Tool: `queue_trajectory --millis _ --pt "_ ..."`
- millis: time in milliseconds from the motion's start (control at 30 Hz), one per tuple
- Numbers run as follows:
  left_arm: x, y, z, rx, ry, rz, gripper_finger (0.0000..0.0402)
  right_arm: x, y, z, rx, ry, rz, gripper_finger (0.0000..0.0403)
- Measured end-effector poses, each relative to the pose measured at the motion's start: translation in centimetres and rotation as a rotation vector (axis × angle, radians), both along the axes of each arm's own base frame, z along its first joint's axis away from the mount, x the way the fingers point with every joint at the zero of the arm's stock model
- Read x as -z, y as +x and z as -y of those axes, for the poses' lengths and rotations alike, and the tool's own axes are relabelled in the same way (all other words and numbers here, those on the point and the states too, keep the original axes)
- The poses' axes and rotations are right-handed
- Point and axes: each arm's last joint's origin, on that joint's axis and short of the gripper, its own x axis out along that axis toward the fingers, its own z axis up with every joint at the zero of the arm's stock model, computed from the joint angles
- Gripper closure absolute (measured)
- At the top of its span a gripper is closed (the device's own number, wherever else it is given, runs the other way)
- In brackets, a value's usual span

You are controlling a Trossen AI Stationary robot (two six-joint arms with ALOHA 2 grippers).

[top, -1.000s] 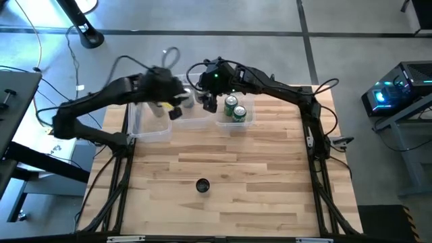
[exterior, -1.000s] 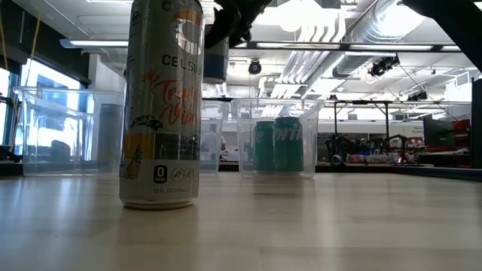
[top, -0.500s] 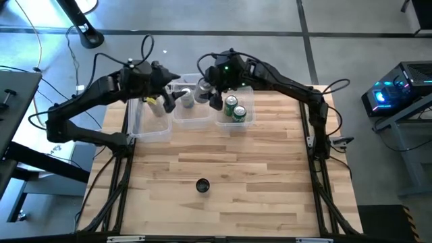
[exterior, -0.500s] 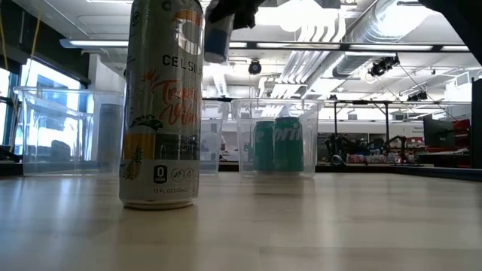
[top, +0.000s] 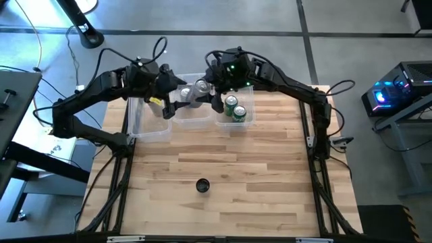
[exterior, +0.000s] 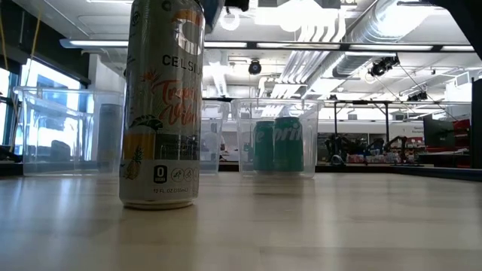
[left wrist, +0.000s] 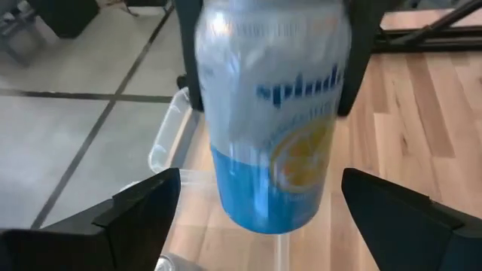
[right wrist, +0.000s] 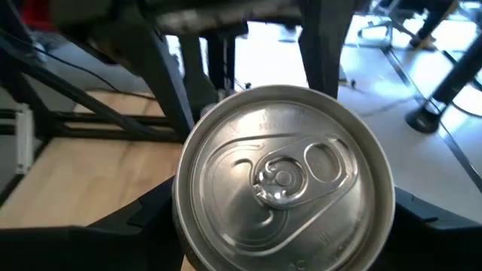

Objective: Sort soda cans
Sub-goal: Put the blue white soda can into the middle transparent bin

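Note:
My right gripper (top: 209, 94) is shut on a silver-and-blue can (left wrist: 271, 128), held high over the middle clear bin (top: 192, 116); the can's silver top fills the right wrist view (right wrist: 282, 173). My left gripper (top: 171, 104) is open beside it; its fingers (left wrist: 135, 218) stand short of the can's lower end, apart from it. Two green cans (top: 235, 108) stand in the right bin (exterior: 275, 143). A lone can (top: 202, 185) stands on its base near the table's front, large in the low view (exterior: 162, 105). My right gripper pinches the can's upper side wall (left wrist: 207, 60) between its two fingers (left wrist: 188, 68), one on each side. The fingers come from the right and point more sideways than down. The can hangs at a slant, top up, lifted clear of the bin.
Three clear bins stand in a row along the far edge: left (exterior: 68, 132), middle and right. A grey can shows in the middle bin (top: 185, 96) and a dark one in the left bin (exterior: 109, 135). Bare wood lies between the bins and the front can.
My right gripper has gone up with the silver-and-blue can, and a little toward the far edge; in the low view the can has risen almost out of the picture's top. The can has tilted. My left arm has shifted a little toward the far edge.

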Motion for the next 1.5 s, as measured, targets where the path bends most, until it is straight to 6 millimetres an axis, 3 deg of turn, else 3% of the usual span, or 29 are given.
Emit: queue_trajectory --millis 267,667,933,1033,1133,1267,1500 --pt "-0.3 0.4 0.4 0.052 -0.103 0.072 0.0039 -1.5 -0.3 -1.4 -0.107 0.019 0.092 0.0125" --pt "0.9 3.0 0.9 0.079 -0.123 0.151 0.0042 -1.3 0.0 -1.9 -0.128 0.042 0.088 0.0125" --pt "1.3 2.7 0.9 0.049 -0.118 0.105 0.0129 -1.5 -0.2 -1.8 -0.084 0.046 0.078 0.0124" --pt "1.3 2.5 0.9 0.04 -0.115 0.098 0.0129 -1.9 -0.4 -1.9 -0.054 0.032 0.08 0.0074" --pt "2.1 2.0 0.8 -0.008 -0.105 0.007 0.0128 -3.9 -1.3 -1.6 -0.008 0.017 0.15 0.0021" --pt "2.5 1.6 0.4 -0.053 -0.087 -0.027 0.0128 -5.2 -2.6 -1.2 0.062 -0.02 0.191 0.0024" --pt "4.3 0.4 -0.2 -0.086 -0.128 0.174 0.0128 -5.7 -3.7 -0.5 0.109 0.025 0.193 0.0029"
